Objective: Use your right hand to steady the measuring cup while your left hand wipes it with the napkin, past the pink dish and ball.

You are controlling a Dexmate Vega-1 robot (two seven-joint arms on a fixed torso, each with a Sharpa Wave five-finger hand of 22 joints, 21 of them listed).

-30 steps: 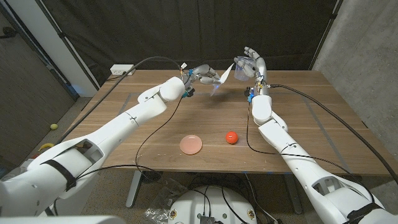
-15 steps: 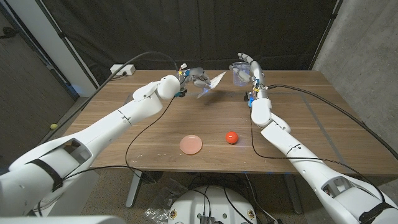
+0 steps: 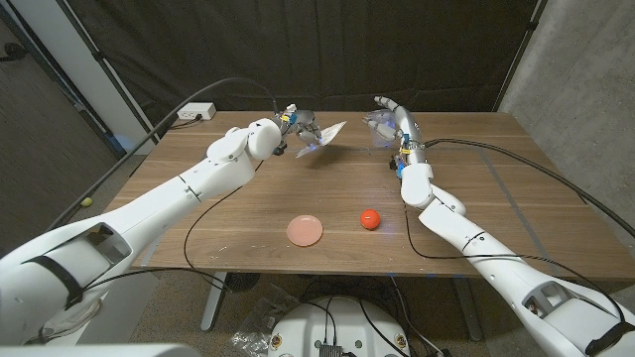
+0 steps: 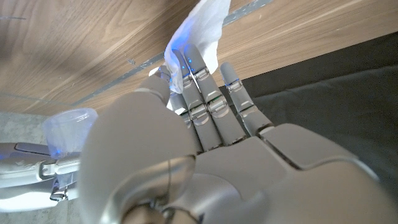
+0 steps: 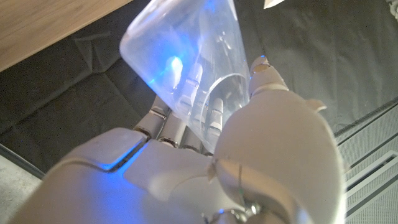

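The measuring cup (image 3: 381,123) is held aloft in the right hand (image 3: 395,121), above the far part of the table (image 3: 516,188), well beyond the pink dish (image 3: 305,230) and the ball (image 3: 369,219). It is gripped around its narrower base, fingers (image 5: 186,81) behind the wall and thumb across the front.

The cup is judged light, thin-walled and slick; firm wiping could flex or dislodge it, so a hold low on the body is advised.

Its long axis is tilted, the wide mouth directed away from the palm.

The napkin (image 3: 324,134) is pinched in the left hand (image 3: 301,127), projecting beyond the fingertips toward the cup, apart from it. It is judged soft and limp.
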